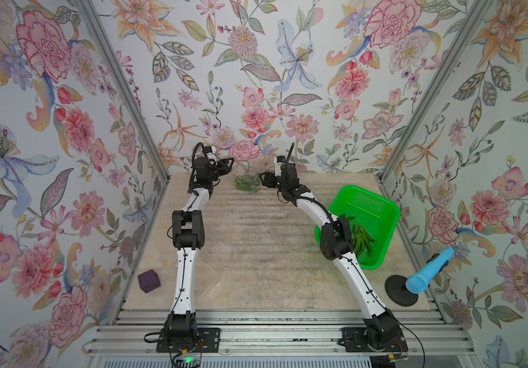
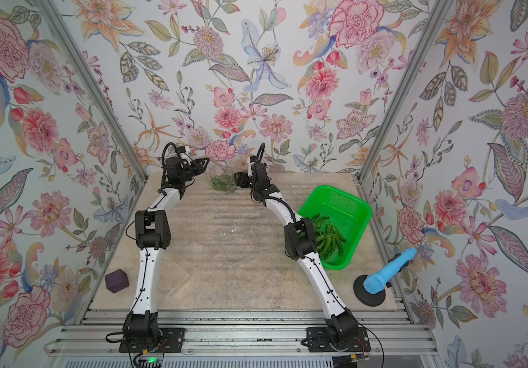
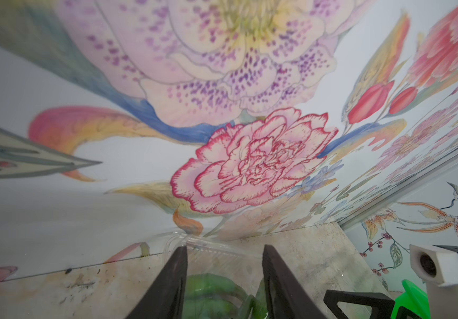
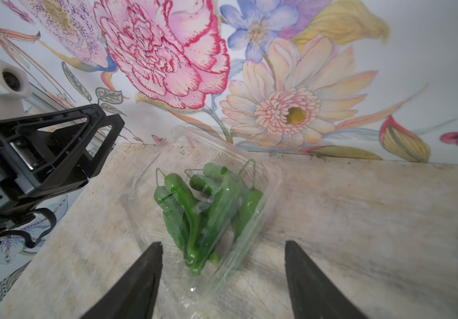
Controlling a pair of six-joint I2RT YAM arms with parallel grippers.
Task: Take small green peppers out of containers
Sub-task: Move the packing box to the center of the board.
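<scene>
We've got left hand (image 3: 224, 251) and right hand (image 4: 223, 243), fingers apart, flanking the clamshell punnet (image 1: 248, 184) at upper centre in a top view, likely to pry it open for the small green peppers (image 4: 194, 210) inside.

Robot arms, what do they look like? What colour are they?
The left arm and right arm have smooth white links and chunky black joints, with thin black cables alongside. The left gripper and right gripper have black, triangular, pointed fingers.

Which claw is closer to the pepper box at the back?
Right. The right claw straddles the near end of the box; the left claw hovers beside it, apart.
</scene>
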